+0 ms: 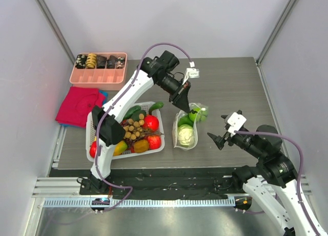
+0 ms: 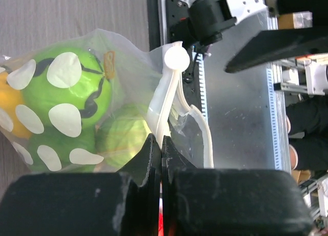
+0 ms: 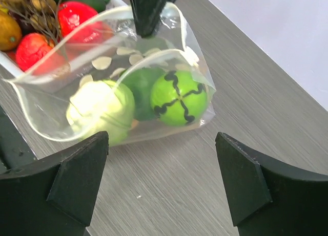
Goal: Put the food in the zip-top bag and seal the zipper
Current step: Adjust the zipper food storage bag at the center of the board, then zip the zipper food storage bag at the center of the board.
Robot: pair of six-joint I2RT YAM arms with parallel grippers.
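Note:
The zip-top bag [image 1: 185, 127] hangs over the table just right of the white basket, mouth up and gaping. Through its dotted clear wall [image 3: 41, 100] show a pale cabbage [image 3: 97, 110], a green ball with black squiggles [image 3: 179, 98] and darker green food behind them. My left gripper [image 1: 180, 108] comes down from above and is shut on the bag's mouth edge, pinching the zipper [image 2: 166, 92] between its tips [image 2: 161, 144]. My right gripper [image 3: 161, 174] stands open right of the bag, high over bare table, touching nothing.
The white basket [image 1: 92, 124] left of the bag holds more food, among it a red apple [image 1: 151, 122] and a cucumber [image 1: 155, 107]. A pink tray [image 1: 98, 77] with dark items and a red cloth [image 1: 79, 105] lie at the back left.

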